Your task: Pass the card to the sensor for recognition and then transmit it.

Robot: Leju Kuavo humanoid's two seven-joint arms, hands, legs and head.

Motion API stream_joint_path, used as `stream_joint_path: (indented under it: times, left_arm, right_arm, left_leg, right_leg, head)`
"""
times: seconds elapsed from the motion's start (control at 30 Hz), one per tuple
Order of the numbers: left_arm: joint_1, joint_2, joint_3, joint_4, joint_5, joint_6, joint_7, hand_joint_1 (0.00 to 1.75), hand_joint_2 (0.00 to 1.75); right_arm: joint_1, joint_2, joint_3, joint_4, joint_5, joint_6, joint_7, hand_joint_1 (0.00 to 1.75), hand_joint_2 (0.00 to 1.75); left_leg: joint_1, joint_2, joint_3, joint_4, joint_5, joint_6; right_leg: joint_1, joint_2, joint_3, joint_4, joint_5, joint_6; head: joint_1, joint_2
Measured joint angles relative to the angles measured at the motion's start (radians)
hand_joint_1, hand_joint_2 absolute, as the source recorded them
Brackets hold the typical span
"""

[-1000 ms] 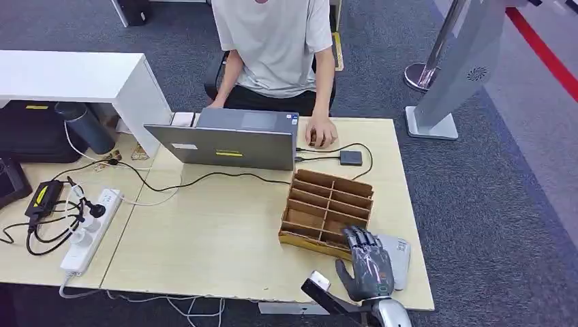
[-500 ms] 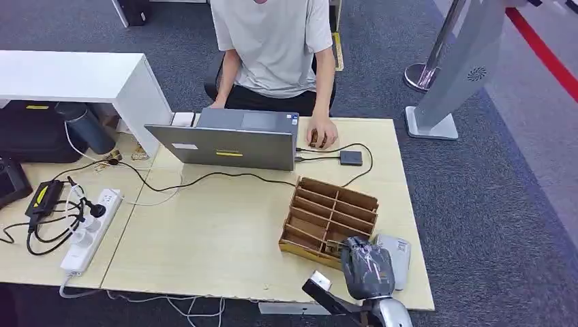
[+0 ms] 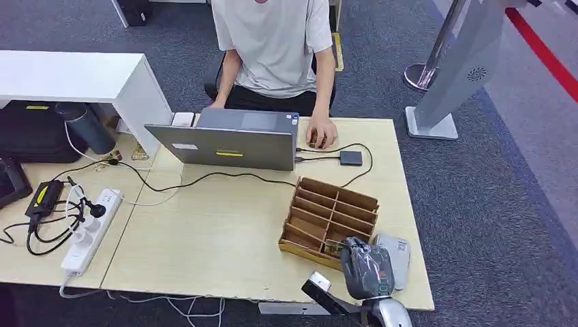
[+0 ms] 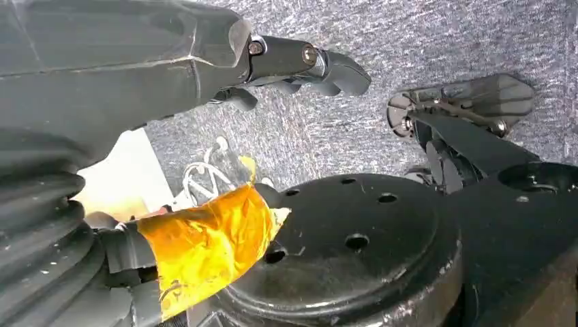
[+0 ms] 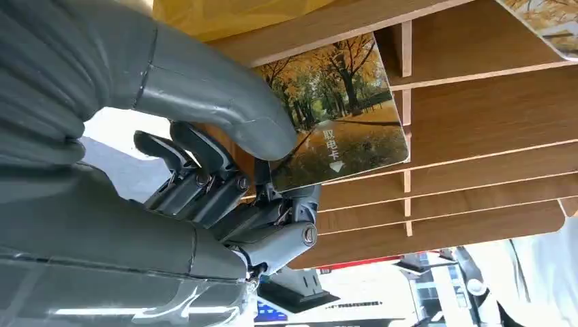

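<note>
A card (image 5: 339, 117) printed with autumn trees stands in a slot of the wooden rack (image 5: 491, 109). My right hand (image 5: 204, 170) pinches its edge between the thumb and the darker fingers. In the head view that hand (image 3: 368, 268) sits curled at the near right corner of the rack (image 3: 332, 204), hiding the card. A small black sensor box (image 3: 351, 158) lies beyond the rack, wired to the laptop. My left hand (image 4: 204, 61) hangs over the carpet, fingers apart and holding nothing.
A person sits behind the open laptop (image 3: 228, 144), one hand (image 3: 320, 131) on the table by the sensor's cable. A grey device (image 3: 399, 251) lies right of my right hand. Another card (image 5: 545, 20) sits in a farther slot. A power strip (image 3: 88, 228) and cables lie left.
My right hand, spread above the rack's near corner a second ago, has dropped and curled its fingers in on the card. The rack has shifted and turned a little; everything else holds still.
</note>
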Motion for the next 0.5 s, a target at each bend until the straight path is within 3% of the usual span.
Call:
stream_joint_path:
  times: [0.37,0.5]
  left_arm:
    - [0.000,0.000,-0.003,0.000,0.002,0.009,-0.006,0.00,1.75]
    - [0.000,0.000,-0.003,0.000,0.013,-0.002,-0.004,0.00,1.75]
  right_arm:
    - [0.000,0.000,0.000,0.000,-0.004,0.000,0.003,1.75,1.75]
    - [-0.002,0.000,-0.001,-0.004,-0.094,0.028,-0.029,1.75,1.75]
  left_leg:
    - [0.000,0.000,0.000,0.000,0.000,0.000]
    - [0.000,0.000,0.000,0.000,0.000,0.000]
  right_leg:
    - [0.000,0.000,0.000,0.000,0.000,0.000]
    - [0.000,0.000,0.000,0.000,0.000,0.000]
  head:
    - [0.000,0.000]
    - [0.000,0.000]
